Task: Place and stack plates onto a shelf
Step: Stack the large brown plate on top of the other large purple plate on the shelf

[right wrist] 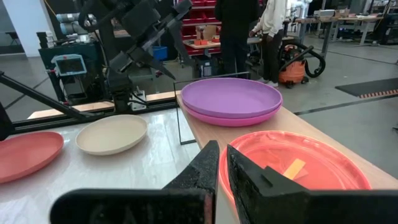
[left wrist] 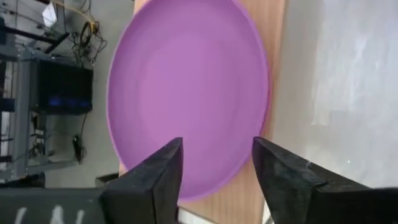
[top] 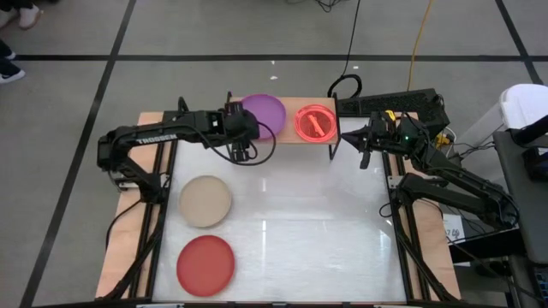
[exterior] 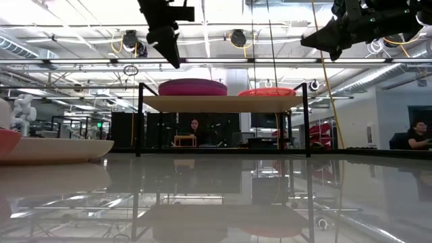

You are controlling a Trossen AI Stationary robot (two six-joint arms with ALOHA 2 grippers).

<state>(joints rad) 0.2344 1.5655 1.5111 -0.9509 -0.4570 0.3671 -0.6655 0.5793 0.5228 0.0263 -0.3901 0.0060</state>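
Purple plate [top: 265, 112] tops the shelf [top: 287, 137] — left hand [top: 242, 152] wide, right hand [top: 363, 154] pinched empty.

Bright overhead light, glare on the glossy tabletop [top: 300, 214] — wrist foregrounds blurred, ceiling blown out

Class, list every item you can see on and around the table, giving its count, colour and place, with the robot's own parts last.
Shelf: one, light wood on black legs, far edge of table.
Purple plate: one, on a magenta plate, shelf's left half.
Translucent plates: stack, pink-orange, shelf's right half; count unclear.
Beige plate: one, table's left side.
Red plate: one, near left corner.
Left hand: open, above the purple plate.
Right hand: shut, empty, beside the shelf's right end.
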